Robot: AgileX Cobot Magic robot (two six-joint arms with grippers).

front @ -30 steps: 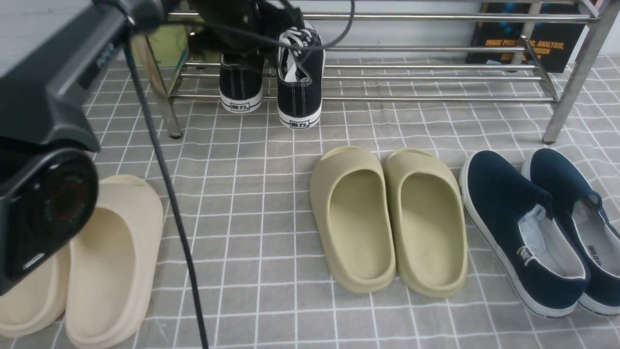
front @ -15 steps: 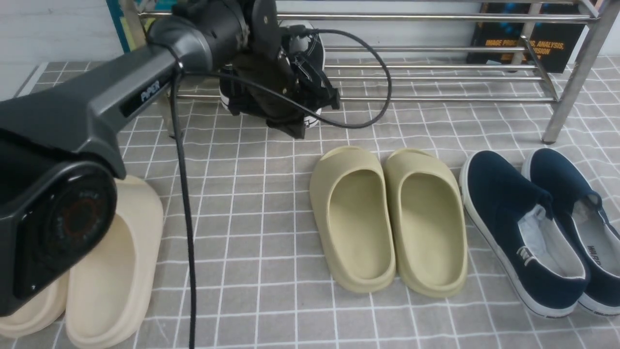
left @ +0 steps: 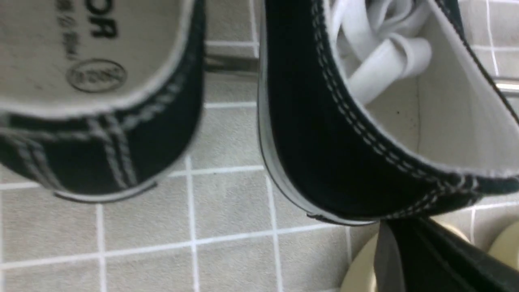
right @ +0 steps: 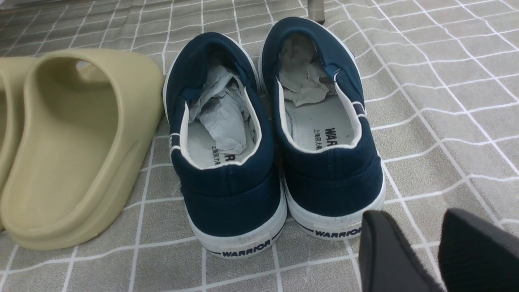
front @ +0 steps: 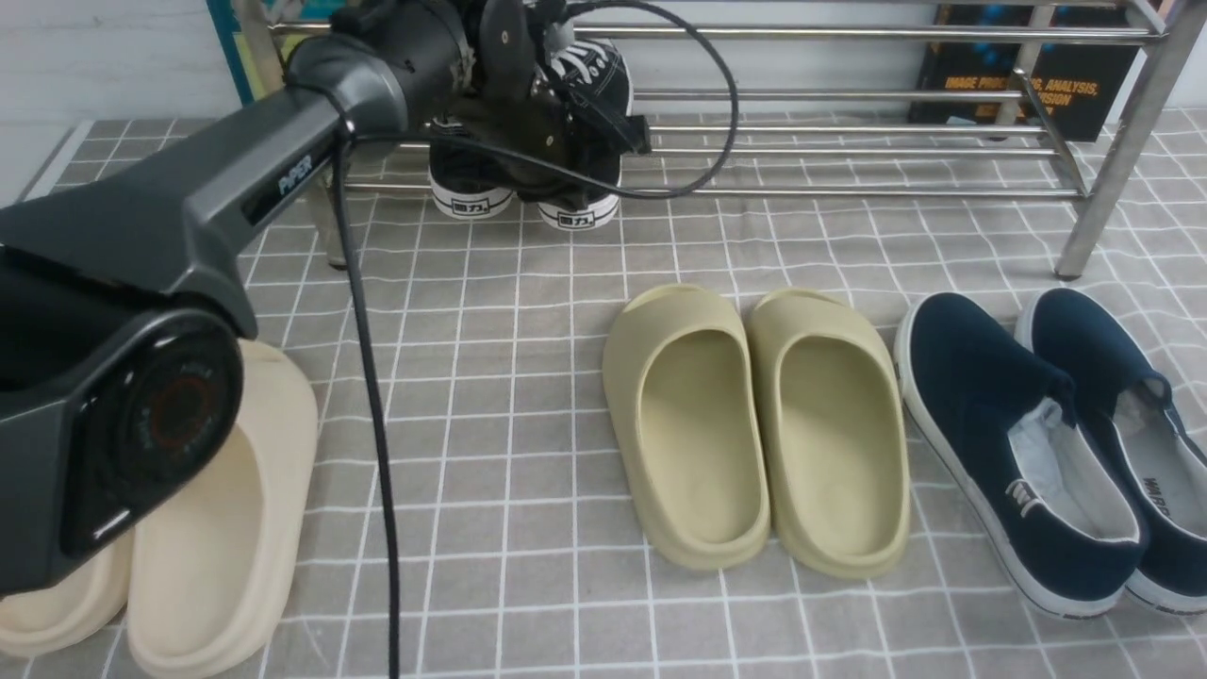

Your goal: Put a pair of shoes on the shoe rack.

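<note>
Rack (front: 849, 33) holds both black sneakers (front: 577, 215) on its lowest bars.

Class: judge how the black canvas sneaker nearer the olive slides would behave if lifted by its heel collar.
The black sneaker likely flexes: its thin canvas collar looks soft. The white rubber sole probably keeps the base stiff. Its bunched laces may spill out and snag.

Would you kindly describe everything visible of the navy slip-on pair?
The navy slip-ons are two dark-blue laceless shoes, canvas by the look, with white rubbery soles, WARRIOR printed on heels and insoles, crumpled paper stuffed inside. They stand upright, close together, on the grey checked cloth, right of the olive slides.
</note>
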